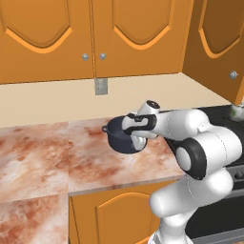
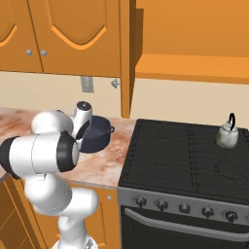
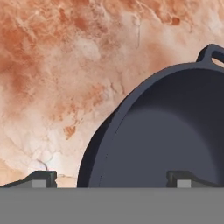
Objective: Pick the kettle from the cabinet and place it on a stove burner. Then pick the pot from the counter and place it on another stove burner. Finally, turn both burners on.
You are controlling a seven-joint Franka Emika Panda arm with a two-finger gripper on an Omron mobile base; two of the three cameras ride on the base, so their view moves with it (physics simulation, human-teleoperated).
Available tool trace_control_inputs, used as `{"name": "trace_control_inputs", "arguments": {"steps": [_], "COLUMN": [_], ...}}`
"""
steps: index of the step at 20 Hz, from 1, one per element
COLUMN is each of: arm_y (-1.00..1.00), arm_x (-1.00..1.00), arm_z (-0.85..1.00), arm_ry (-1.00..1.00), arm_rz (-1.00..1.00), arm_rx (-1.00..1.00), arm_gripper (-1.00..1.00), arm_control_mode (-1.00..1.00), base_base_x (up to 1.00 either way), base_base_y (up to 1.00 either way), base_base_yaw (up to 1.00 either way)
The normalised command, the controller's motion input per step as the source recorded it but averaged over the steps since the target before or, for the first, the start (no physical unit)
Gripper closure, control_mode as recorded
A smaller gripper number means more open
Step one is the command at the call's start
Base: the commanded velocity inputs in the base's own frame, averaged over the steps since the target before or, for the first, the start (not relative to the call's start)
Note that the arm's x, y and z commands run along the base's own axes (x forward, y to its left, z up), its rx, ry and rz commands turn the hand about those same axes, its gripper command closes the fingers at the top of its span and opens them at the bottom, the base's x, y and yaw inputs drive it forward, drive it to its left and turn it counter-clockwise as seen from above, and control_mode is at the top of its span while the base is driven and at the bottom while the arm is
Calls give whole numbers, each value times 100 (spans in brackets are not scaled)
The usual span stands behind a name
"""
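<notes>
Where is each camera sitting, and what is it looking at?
Left base view: behind the arm on its left, looking down over the counter; the white arm rises lower right, reaching to the pot.
Right base view: behind the arm on its right, looking over the stove with the kettle; the arm rises lower left.
Hand view: on the hand, looking down along its open fingertips into the pot.
All three share the pot and counter.
</notes>
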Motion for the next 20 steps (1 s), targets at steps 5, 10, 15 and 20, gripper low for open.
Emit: {"name": "trace_control_inputs", "arguments": {"steps": [5, 10, 15, 20], "arm_y": [0, 0, 0, 1], "arm_x": [17, 15, 14, 11], "arm_z": [-9, -15, -25, -23], "arm_ry": [1, 1, 2, 2], "arm_rz": [1, 1, 0, 0], "arm_rx": [0, 0, -1, -1], "arm_gripper": [-100, -100, -100, 100], "arm_control_mode": [-100, -100, -100, -100], "base_base_x": [0, 0, 0, 0], "base_base_y": [0, 0, 0, 0], "base_base_yaw": [0, 0, 0, 0]}}
